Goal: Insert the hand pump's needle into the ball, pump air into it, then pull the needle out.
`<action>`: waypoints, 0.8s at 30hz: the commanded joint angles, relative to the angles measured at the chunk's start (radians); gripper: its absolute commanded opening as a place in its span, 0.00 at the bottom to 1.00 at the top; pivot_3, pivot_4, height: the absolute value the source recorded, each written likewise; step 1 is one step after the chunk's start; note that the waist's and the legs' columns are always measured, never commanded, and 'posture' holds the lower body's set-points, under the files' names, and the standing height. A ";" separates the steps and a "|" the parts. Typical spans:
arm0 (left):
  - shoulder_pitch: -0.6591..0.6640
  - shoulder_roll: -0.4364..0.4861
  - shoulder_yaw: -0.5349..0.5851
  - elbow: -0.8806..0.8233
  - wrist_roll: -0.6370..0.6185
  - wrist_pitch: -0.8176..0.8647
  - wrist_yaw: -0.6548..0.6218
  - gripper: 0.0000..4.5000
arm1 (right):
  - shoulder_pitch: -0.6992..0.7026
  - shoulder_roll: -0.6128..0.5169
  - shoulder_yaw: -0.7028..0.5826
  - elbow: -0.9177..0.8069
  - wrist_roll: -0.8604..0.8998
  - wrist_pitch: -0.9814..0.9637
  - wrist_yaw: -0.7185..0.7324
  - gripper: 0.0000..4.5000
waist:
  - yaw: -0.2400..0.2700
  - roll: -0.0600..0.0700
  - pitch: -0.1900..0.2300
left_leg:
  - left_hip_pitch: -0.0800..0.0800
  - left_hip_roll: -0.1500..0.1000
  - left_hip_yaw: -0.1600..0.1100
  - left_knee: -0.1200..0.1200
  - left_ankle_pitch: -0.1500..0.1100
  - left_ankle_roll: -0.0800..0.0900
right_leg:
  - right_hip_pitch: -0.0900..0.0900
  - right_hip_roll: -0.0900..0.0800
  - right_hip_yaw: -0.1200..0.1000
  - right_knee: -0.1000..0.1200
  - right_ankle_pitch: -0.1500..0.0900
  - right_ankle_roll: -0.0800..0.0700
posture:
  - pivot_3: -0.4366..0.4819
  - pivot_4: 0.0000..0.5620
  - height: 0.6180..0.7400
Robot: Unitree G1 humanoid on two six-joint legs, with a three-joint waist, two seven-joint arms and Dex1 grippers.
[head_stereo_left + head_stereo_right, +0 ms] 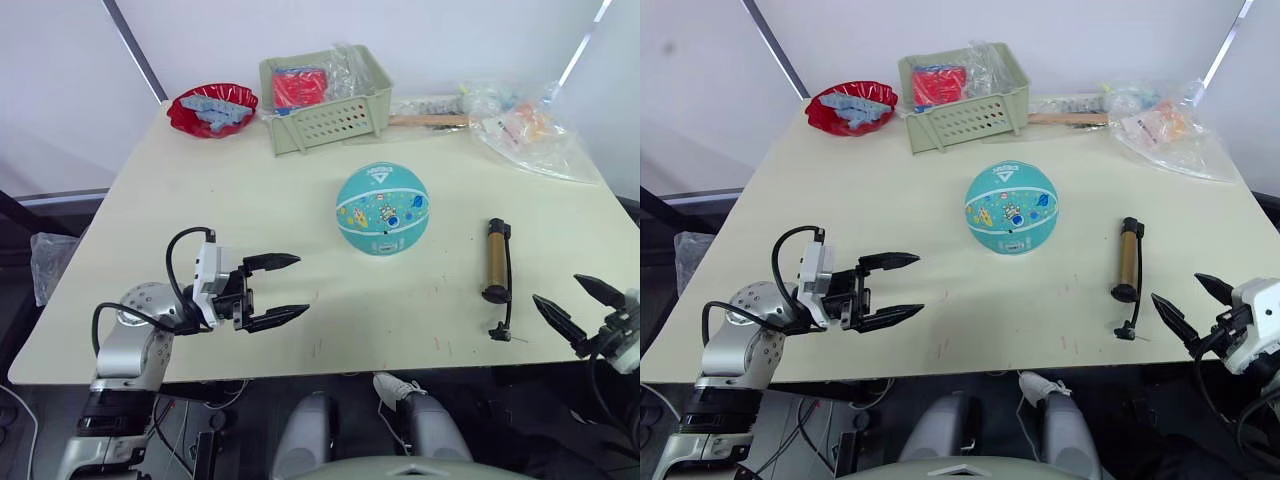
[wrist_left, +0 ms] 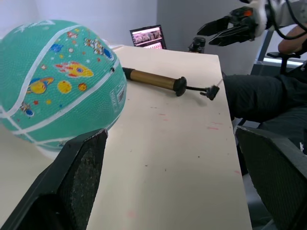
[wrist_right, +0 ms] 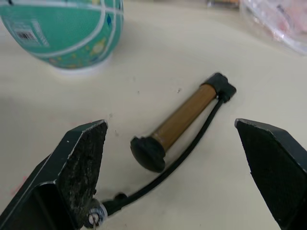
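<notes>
The teal ball (image 1: 382,208) with cartoon prints rests in the middle of the cream table. To its right the hand pump (image 1: 497,260) lies flat, brass cylinder pointing away from me, its black hose (image 1: 509,285) curling along its side to a small fitting and needle (image 1: 500,334) near the front edge. My right gripper (image 1: 576,311) hangs open at the table's front right corner, a little right of the needle end; the right wrist view shows the pump (image 3: 181,120) between its fingers. Left of the ball my left gripper (image 1: 285,290) is open over the table with nothing in it.
A green basket (image 1: 325,100) with packets stands at the back, a red bowl (image 1: 212,108) to its left. Clear plastic bags (image 1: 525,128) and a wooden-handled tool (image 1: 430,120) lie at the back right. The table's front edge (image 1: 330,372) runs just below both grippers.
</notes>
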 commanded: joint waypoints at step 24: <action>0.349 -0.014 0.279 0.016 0.092 -0.107 0.336 1.00 | -0.174 -0.097 -0.029 0.628 0.003 -0.485 0.507 0.99 | -0.001 -0.001 0.000 | 0.002 0.001 0.001 -0.001 0.000 0.000 | 0.000 -0.001 0.001 0.000 0.000 -0.001 | 0.48 0.27 0.98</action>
